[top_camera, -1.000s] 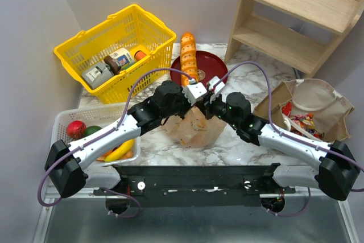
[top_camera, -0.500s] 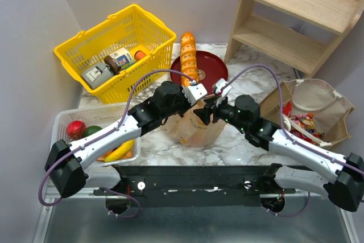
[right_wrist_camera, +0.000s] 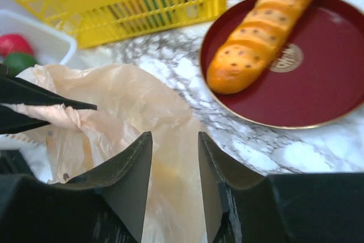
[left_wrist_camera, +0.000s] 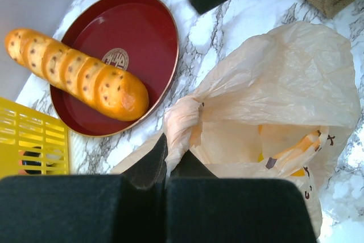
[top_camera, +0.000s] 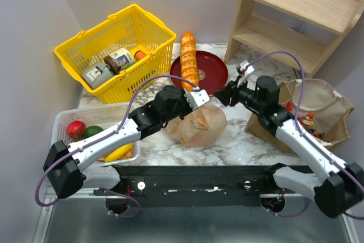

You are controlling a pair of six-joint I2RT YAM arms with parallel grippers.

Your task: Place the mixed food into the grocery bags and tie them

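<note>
Pinching twisted neck of tan plastic bag (left_wrist_camera: 273,83) with left gripper (left_wrist_camera: 165,160). Hovering right gripper (right_wrist_camera: 174,140), parted narrowly and empty, over bag near red plate (right_wrist_camera: 318,83).

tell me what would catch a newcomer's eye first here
Probably the crinkly tan plastic bag at the centre, its twisted neck pinched in the left gripper, while the right gripper hangs open and empty beside it. Behind the bag, a long orange-brown loaf lies half on a red plate. A bright yellow basket sits at back left.
</note>
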